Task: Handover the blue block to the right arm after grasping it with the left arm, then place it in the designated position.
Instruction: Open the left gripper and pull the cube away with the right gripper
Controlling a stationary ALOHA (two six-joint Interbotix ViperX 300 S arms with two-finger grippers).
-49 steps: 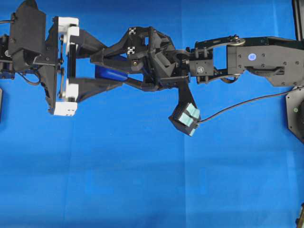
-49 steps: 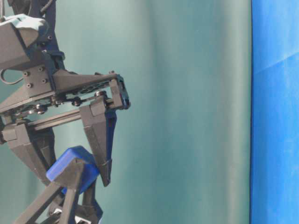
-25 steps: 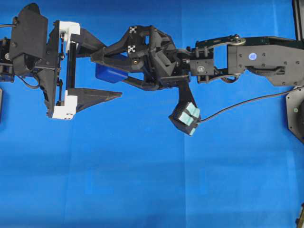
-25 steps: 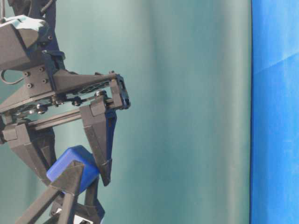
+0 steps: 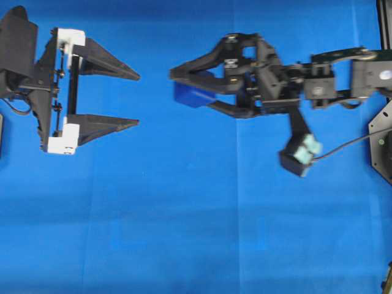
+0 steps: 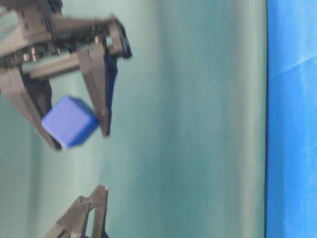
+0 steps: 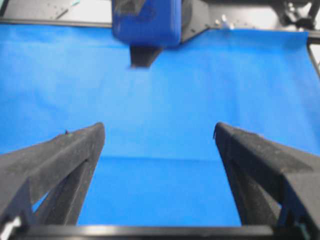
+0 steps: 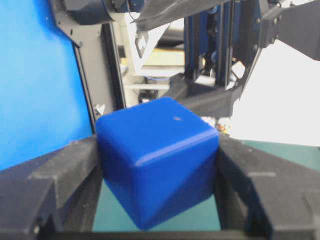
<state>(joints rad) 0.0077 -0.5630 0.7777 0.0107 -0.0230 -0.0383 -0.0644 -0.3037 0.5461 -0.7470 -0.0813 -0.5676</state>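
Handover complete: a second ago both grippers sat meshed around the blue block [image 5: 188, 95] near the middle of the blue cloth [image 5: 184, 214]; half a second ago the left gripper's [image 5: 136, 99] fingers had spread off it, and now the two arms are well apart, with open cloth between their fingertips in the overhead view. The block went with the right gripper [image 5: 174, 86], so custody has passed and the transfer half of the task looks done; placement at the designated position is still to come, and no marked target shows in any view. Left gripper: fingers spread as wide as they go, one at 12 o'clock and one at 6 o'clock of its own centre line, nothing between them; its wrist view shows only cloth between the two fingers [image 7: 55, 160], with the block [image 7: 146, 22] far off at 12 o'clock. Right gripper: partly closed, both fingers pressed on opposite faces of the block; the wrist view shows the cube [image 8: 157, 160] seated corner-forward between the pads [image 8: 60, 175], tilted rather than square. In the table-level view the block [image 6: 69, 121] hangs clamped between the upper fingers [image 6: 99, 84], clear of the left fingertips [image 6: 94, 198] at 6 o'clock. The image is blurred there. Judgement: tilted seat may let the cube twist on release.
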